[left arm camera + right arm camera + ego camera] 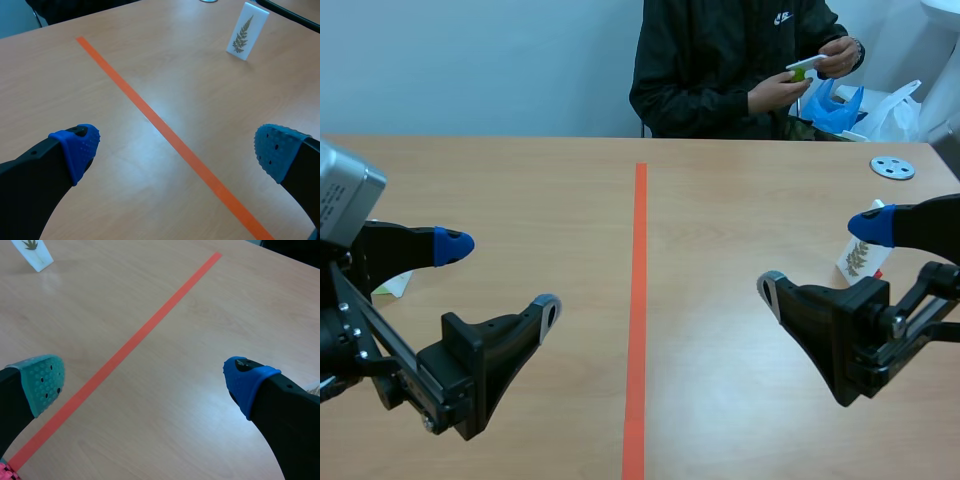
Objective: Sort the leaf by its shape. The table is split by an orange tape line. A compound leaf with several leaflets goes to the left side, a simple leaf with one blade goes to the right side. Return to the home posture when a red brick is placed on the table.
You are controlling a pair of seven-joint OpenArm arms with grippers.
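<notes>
A white card with a fern-like leaf of several leaflets (857, 257) stands on the table right of the orange tape line (638, 300), just behind my right gripper (820, 256). The left wrist view shows the same fern card (246, 31) far ahead of my left gripper (177, 150). Another white card (33, 252), bearing a dark fingered leaf, stands on the left side, far ahead of my right gripper (145, 382); in the scene view this card (392, 285) is mostly hidden behind my left arm. Both grippers, the left one (502, 278) included, hover open and hold nothing.
A person sits across the table holding a small card with green on it (804, 68). A grey disc with holes (892, 167) lies at the far right. A blue bag (835, 108) and a white plastic bag (895, 115) sit beyond the table's far edge.
</notes>
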